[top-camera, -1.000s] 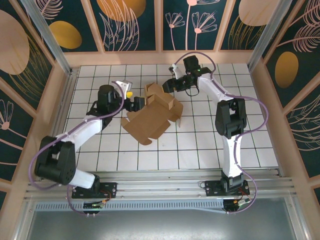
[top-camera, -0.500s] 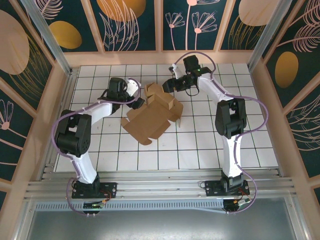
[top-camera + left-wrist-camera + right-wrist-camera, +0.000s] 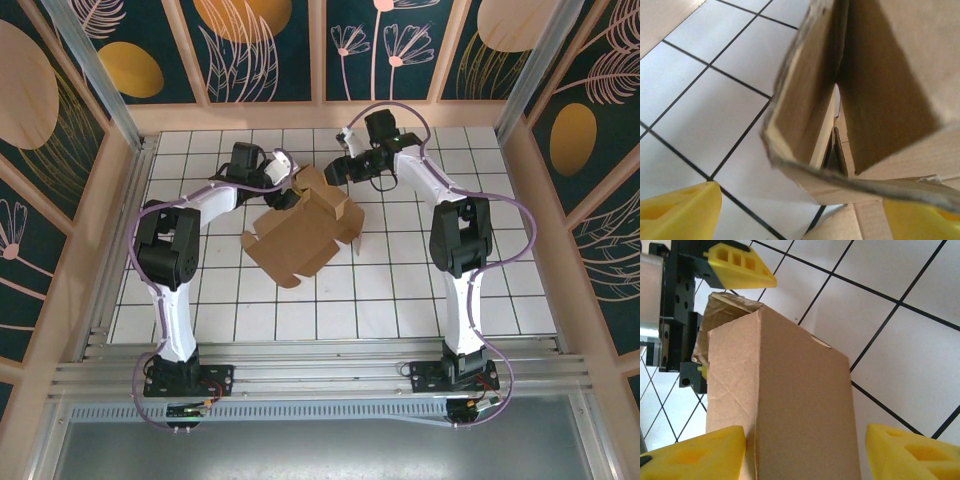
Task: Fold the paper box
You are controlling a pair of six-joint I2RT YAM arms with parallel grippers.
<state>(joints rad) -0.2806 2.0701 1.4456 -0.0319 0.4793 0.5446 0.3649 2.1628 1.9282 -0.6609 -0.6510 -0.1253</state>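
We are seeing the brown cardboard paper box point(image 3: 305, 238) lying on the white tiled tabletop point(image 3: 420, 290); at its far edge, the left gripper point(image 3: 287, 190) and right gripper point(image 3: 335, 172) are each straddling a raised flap, fingers spread.

Found the paper box point(image 3: 305, 240) to be matt brown cardboard, rough and fuzzy at cut edges. Recorded the table point(image 3: 420, 290) as smooth white tile with faint sheen. Noted fingers point(image 3: 695, 452) in smooth yellow plastic. Logged front rails point(image 3: 330, 352) as brushed bare metal, wall frames point(image 3: 300, 115) as pale matt wood.
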